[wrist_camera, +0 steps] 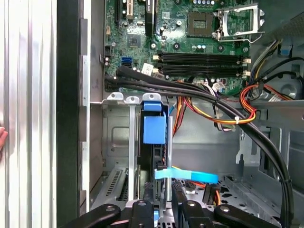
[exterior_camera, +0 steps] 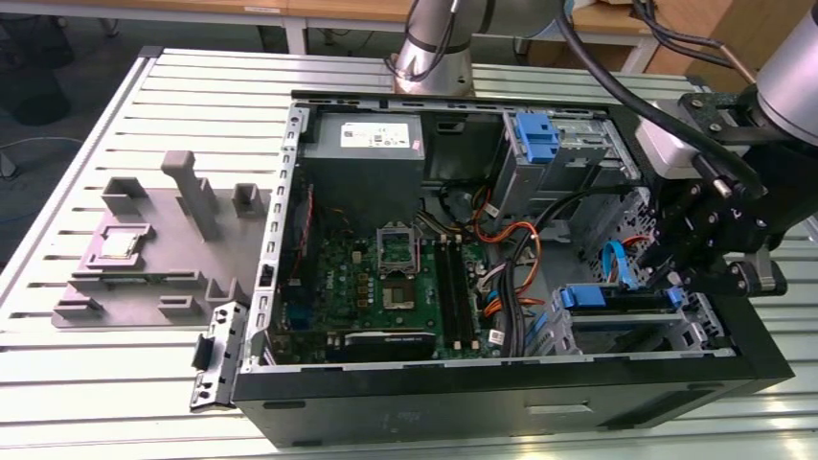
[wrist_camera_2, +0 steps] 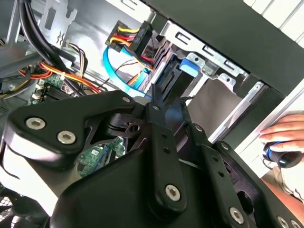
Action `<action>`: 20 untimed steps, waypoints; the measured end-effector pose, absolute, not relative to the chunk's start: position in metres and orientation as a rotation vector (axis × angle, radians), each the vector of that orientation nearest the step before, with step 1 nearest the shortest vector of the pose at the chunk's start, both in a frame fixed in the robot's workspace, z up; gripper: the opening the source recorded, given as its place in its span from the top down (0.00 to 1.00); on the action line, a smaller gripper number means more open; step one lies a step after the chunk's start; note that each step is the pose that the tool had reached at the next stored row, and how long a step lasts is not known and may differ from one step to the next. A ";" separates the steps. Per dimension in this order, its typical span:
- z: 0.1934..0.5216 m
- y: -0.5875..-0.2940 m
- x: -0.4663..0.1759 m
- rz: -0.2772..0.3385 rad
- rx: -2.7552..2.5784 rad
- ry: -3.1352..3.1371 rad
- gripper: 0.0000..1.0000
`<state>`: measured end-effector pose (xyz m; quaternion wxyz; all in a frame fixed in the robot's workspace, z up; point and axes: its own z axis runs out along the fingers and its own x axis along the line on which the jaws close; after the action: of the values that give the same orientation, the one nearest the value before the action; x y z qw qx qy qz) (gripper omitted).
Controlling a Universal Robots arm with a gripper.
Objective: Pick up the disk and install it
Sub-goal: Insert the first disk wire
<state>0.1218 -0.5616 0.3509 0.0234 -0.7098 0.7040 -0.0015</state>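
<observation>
open pc case (exterior_camera: 511, 393) lying on the slatted bench (exterior_camera: 115, 383), motherboard (exterior_camera: 383, 278) facing up. gripper (exterior_camera: 715, 251) hanging over the case's edge at the exterior view's right, above the drive bay (exterior_camera: 639, 331). disk (exterior_camera: 619, 298) standing on edge in that bay, near the case's front corner, blue carrier tab (wrist_camera: 154, 128) pointing up in the first wrist view. black fingers (wrist_camera_2: 159, 142) reaching down toward the disk in the second wrist view; cannot tell whether open or closed on it. grey fixture (exterior_camera: 153, 249) resting near the bench's edge at the exterior view's left. person's hand (wrist_camera_2: 285, 140) beside the case in the second wrist view.
</observation>
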 end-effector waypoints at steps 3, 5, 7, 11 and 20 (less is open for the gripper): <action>0.351 -0.562 0.122 -0.005 -2.189 2.188 0.71; 0.351 -0.562 0.122 -0.005 -2.189 2.188 0.71; 0.351 -0.562 0.122 -0.001 -2.191 2.190 0.71; 0.351 -0.562 0.123 0.024 -2.200 2.199 0.71; 0.350 -0.562 0.123 0.023 -2.162 2.236 0.71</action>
<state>0.1227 -0.5618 0.3501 0.0157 -0.6951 0.7187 0.0075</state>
